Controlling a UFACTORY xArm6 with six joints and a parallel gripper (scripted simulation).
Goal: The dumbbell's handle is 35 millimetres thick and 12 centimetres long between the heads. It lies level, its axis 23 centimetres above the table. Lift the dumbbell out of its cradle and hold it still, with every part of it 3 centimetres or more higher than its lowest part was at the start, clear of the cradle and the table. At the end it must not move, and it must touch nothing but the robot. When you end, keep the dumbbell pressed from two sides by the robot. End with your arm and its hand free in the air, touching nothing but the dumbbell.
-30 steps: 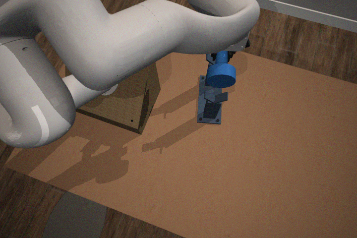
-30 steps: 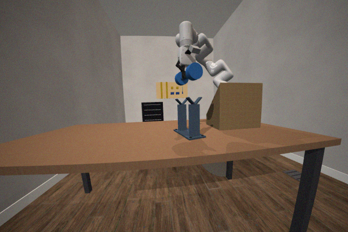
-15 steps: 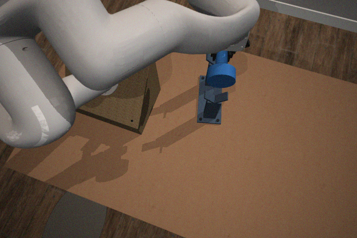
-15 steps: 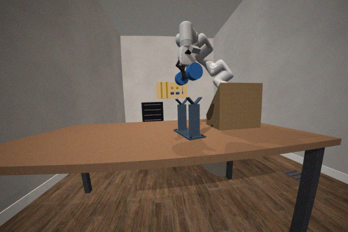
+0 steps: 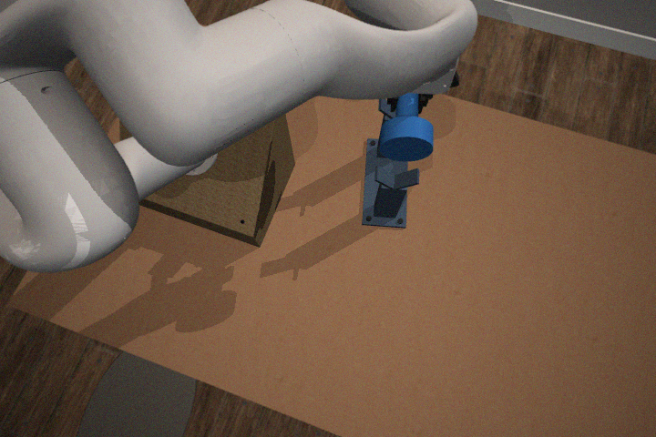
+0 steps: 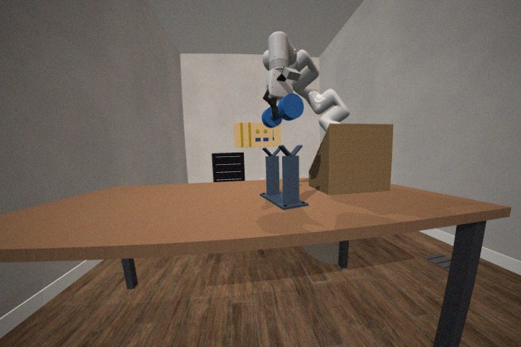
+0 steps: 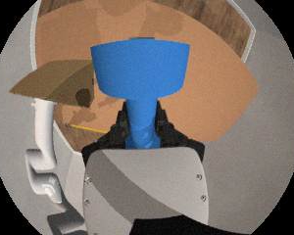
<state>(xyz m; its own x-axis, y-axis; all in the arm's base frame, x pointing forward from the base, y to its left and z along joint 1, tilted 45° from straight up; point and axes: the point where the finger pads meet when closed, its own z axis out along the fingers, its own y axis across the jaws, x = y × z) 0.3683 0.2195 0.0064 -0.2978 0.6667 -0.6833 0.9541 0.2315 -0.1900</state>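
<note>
Since the dumbbell (image 5: 405, 135) had to clear its cradle (image 5: 385, 206), top view showed we hung it above. Exterior: well over the V-forks, table (image 6: 146, 212) untouched. Wrist: gripper (image 7: 142, 132) clamped partway on the handle, pressing both sides.
</note>
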